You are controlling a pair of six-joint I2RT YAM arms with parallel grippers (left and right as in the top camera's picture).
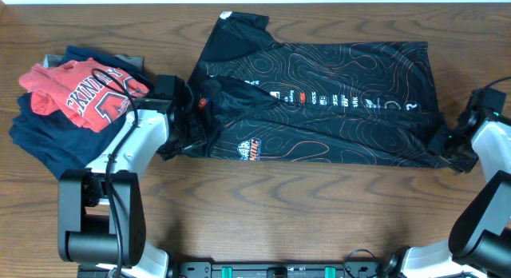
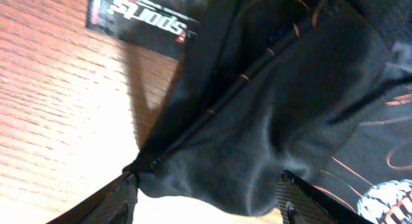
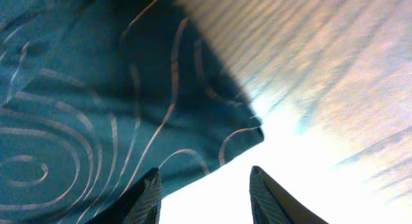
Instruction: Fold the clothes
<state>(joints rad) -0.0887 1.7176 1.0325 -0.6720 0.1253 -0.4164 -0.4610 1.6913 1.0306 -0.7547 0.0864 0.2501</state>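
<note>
The black garment with thin orange-and-white contour lines lies spread across the middle of the wooden table, its logo near the front edge. My left gripper is at its bunched left end. In the left wrist view the fingers are open, with a fold of black fabric hanging between them and a "sports" label beyond. My right gripper is at the garment's front right corner. In the right wrist view it is open, with the corner of the cloth just ahead of the fingertips.
A red shirt with white lettering lies on a pile of navy garments at the table's left side, close to my left arm. Bare wood runs along the front. The table's far edge is at the top.
</note>
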